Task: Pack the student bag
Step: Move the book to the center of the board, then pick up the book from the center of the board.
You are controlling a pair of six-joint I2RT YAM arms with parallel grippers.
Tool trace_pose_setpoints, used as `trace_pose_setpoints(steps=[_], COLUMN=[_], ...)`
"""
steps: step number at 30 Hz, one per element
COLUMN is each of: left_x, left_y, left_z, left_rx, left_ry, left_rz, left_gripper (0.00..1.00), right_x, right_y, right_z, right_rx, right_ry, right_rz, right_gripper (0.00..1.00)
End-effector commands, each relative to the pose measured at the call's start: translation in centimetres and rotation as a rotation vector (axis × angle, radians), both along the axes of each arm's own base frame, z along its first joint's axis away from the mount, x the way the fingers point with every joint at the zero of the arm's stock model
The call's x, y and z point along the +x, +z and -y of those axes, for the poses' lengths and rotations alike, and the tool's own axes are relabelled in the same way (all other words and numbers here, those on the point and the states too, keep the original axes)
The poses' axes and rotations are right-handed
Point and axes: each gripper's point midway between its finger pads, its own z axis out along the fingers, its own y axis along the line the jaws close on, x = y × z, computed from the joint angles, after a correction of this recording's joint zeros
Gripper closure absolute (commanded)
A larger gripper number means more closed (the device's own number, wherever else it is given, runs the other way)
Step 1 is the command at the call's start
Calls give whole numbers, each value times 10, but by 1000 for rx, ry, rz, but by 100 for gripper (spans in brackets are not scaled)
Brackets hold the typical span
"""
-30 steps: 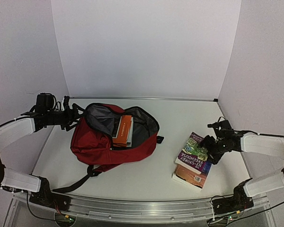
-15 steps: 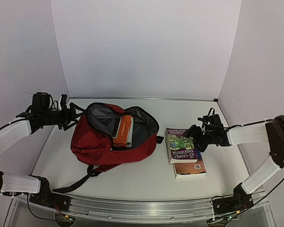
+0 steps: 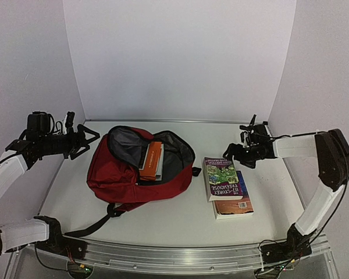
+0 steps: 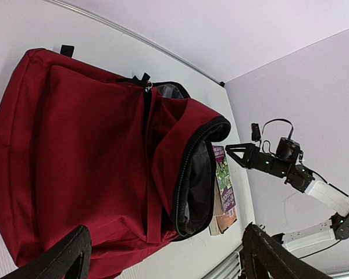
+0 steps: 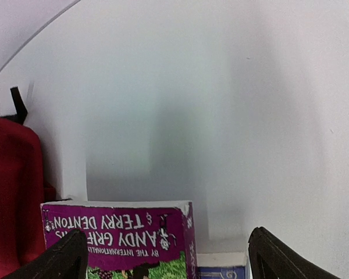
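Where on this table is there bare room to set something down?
Widest free patch: the near strip of table in front of the backpack and the stacked books. Also bare: the back strip by the rear wall. The gap between backpack and stacked books is narrow; the backpack's mouth already holds an orange book.

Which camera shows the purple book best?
Top external: the purple book shows its whole cover, lying on a second book. Right wrist catches only one end; left wrist just a sliver behind the bag.
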Motion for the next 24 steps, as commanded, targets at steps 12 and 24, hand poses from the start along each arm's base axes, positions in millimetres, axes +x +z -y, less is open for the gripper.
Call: trace_pose_setpoints(steps=[12, 24], left_x=[-11, -17], left_y=[6, 20], left_z=[-2, 8], left_rx=[8, -67], left_ry=[-5, -54], left_rz=[5, 33], left_gripper=[10, 11], right_x=[-14, -10], right_y=[-32, 22], right_z=[-38, -54], right_rx=[246, 388], right_ry=[369, 406], right_rz=[-176, -110], right_gripper=[31, 89])
